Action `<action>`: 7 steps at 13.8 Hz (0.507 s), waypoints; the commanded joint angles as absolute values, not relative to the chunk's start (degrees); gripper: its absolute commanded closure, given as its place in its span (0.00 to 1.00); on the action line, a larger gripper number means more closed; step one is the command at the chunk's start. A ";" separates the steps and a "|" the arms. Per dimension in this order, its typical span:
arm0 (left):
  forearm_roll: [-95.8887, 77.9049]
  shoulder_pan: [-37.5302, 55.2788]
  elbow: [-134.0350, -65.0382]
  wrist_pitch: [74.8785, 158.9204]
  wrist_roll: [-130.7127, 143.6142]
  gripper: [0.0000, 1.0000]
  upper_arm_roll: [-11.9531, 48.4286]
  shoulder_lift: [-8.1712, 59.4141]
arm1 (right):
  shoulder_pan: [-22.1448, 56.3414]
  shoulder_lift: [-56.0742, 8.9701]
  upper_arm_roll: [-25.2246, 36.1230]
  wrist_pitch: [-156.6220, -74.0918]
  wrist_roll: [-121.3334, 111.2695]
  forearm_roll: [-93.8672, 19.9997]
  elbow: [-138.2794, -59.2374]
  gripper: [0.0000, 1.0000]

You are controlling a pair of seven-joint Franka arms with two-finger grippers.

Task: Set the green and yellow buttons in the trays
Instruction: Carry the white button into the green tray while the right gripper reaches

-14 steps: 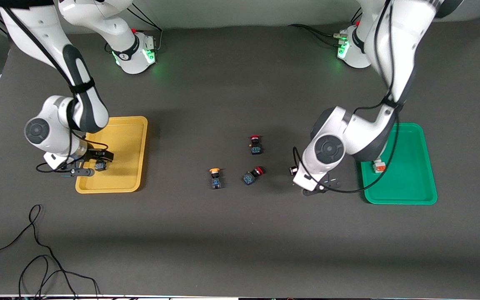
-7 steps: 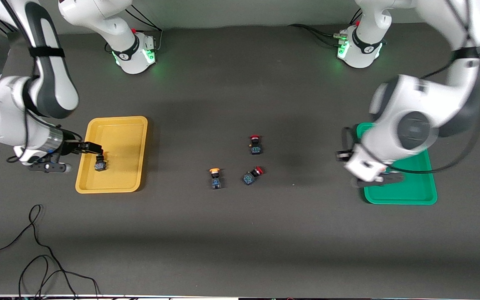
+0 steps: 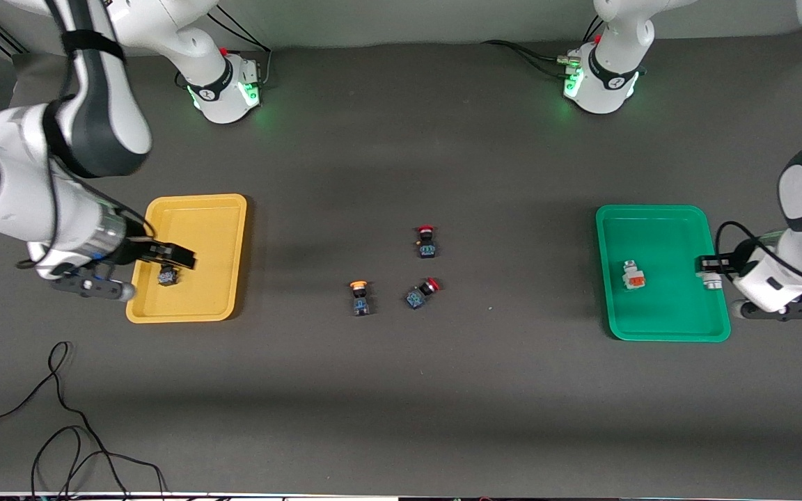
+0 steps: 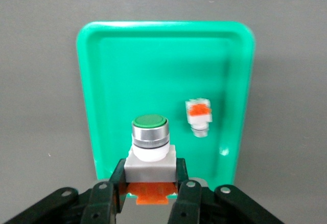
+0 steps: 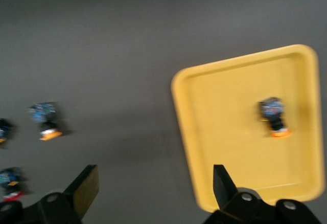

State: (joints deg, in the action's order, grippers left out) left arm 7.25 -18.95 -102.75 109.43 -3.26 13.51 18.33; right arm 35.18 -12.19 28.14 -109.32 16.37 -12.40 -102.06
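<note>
The left gripper, at the right edge of the front frame, is clamped on a white-bodied button with a green cap and orange block, over the rim of the shallow green plastic tray at the left arm's end of the table. In that tray lies a 2nd white-and-orange button, apart from the held one. The right gripper, at the middle left of the front frame, hangs with its fingers wide apart and empty over the shallow yellow plastic tray, where 1 black-bodied button with a yellow-orange cap rests. Between the trays, mid-frame on the dark grey table, sit another yellow-capped black button and 2 red-capped black buttons, set close together.
</note>
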 commanded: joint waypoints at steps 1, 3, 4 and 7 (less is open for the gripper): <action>10.36 -22.06 -113.00 120.72 -5.45 0.89 14.24 17.66 | 36.64 -21.76 28.83 -108.02 19.59 -20.36 -92.14 0.01; 11.07 -22.50 -116.27 125.14 -5.36 0.89 14.15 19.68 | 40.50 -28.79 28.83 -108.54 26.41 -21.62 -85.20 0.01; 11.77 -22.50 -116.63 126.46 -5.36 0.89 14.15 21.08 | 41.74 -33.18 28.74 -108.63 30.02 -21.62 -80.90 0.01; 12.30 -22.50 -116.89 129.45 -5.27 0.89 13.01 24.42 | 43.51 -44.35 27.26 -108.98 36.81 -21.80 -70.69 0.01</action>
